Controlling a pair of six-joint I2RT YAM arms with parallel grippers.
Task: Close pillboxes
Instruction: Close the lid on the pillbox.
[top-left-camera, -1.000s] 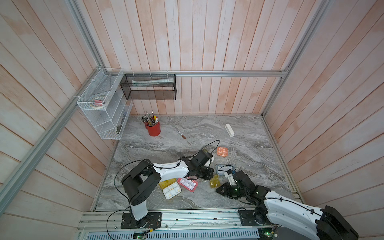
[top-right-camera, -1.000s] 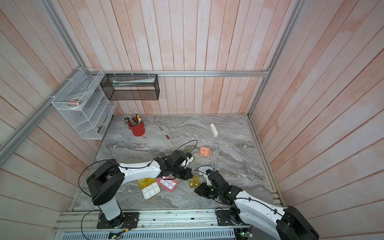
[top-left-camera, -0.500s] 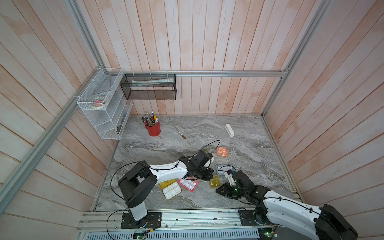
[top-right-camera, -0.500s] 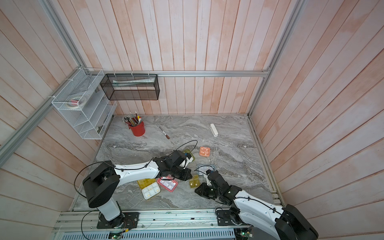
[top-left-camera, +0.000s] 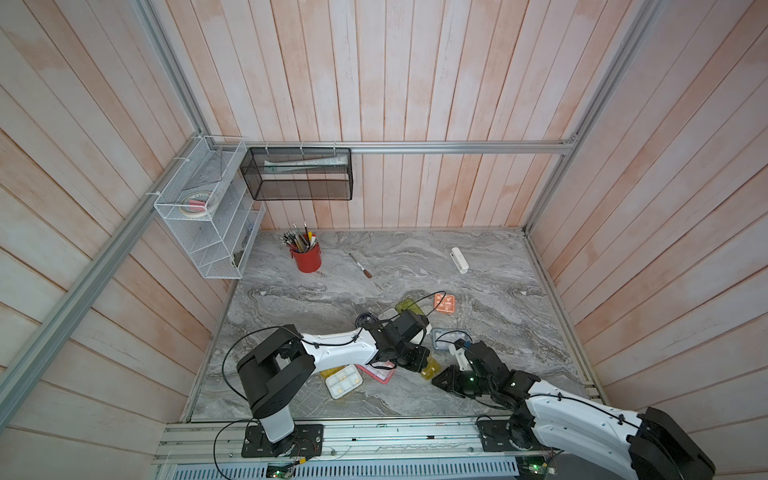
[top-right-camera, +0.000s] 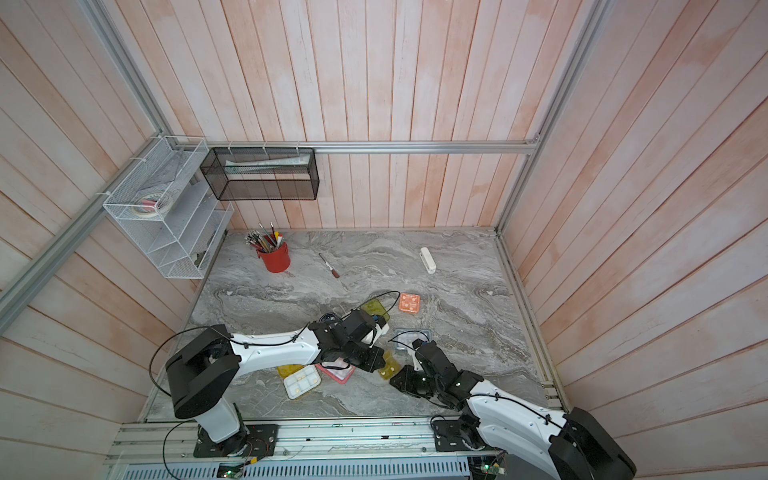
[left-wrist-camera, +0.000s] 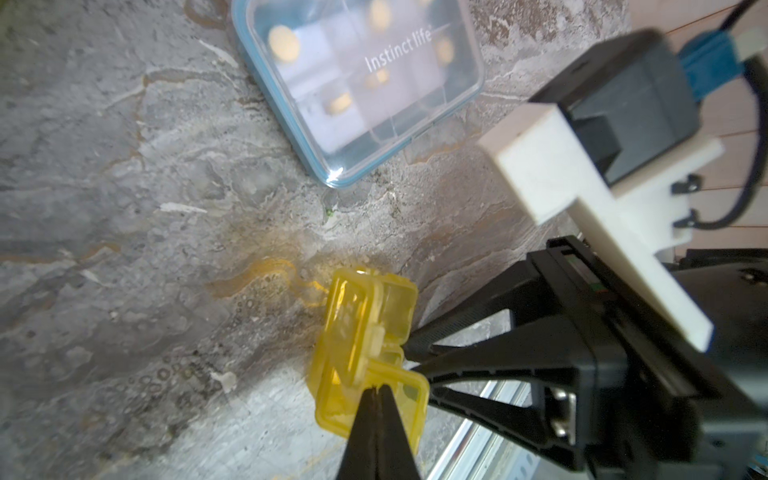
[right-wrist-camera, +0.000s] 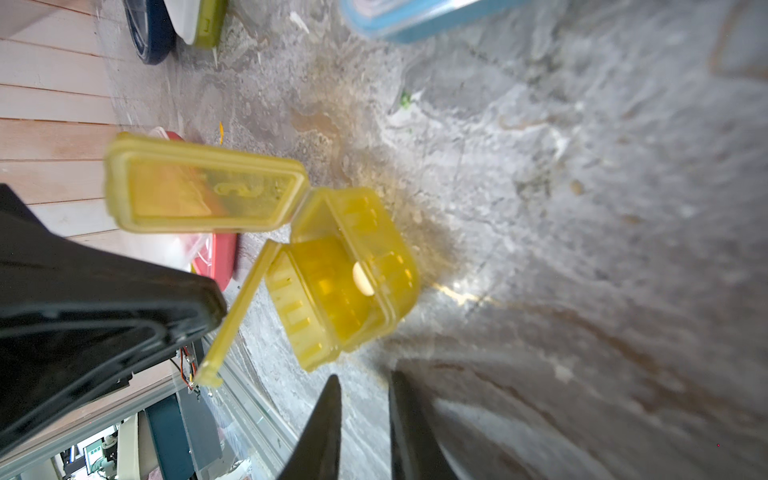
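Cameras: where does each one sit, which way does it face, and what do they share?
Top views: high above the near edge, looking down at the marble table; both arms show.
Left wrist: on the left arm, looking along its shut jaws at the amber pillbox and blue-grey pillbox.
Right wrist: on the right arm, looking past its parted jaws at the open amber pillbox.
Shared: the amber pillbox.

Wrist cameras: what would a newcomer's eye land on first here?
The small amber pillbox, both flaps open and a pale pill inside, sits near the front of the grey table between the two arms. The left gripper, shut, has its tips against one flap, while the right gripper sits just short of the box with jaws slightly apart. Farther back, the blue-grey pillbox stands out.
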